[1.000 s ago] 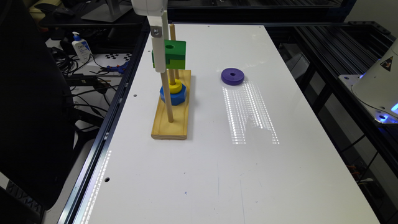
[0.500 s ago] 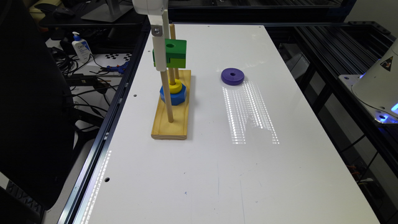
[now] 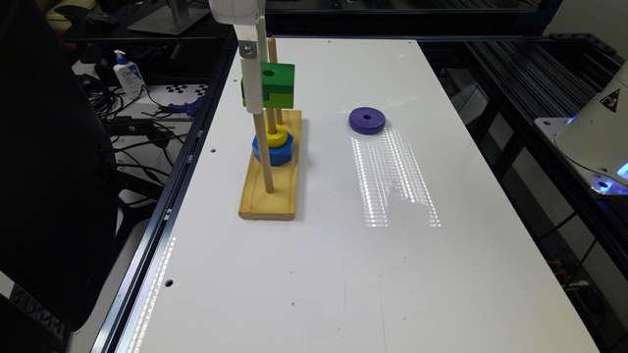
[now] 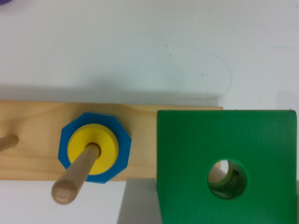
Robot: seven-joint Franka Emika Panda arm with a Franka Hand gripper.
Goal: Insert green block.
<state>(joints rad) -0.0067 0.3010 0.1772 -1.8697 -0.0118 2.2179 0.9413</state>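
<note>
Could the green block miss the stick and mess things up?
Maybe. The green block hangs high in the gripper by the near peg. In the wrist view, the peg tip looks off-centre in the block's hole, so the block could catch on the tip or tilt. A hard push might shove the wooden base and jiggle the yellow ring.

green block (image 3: 274, 84) above pegboard (image 3: 269, 198), ring (image 3: 367, 120) on table (image 3: 343, 274)

The square green block (image 3: 269, 85), dark green over lime, held in the white gripper (image 3: 253, 88), has barely lowered.
</note>
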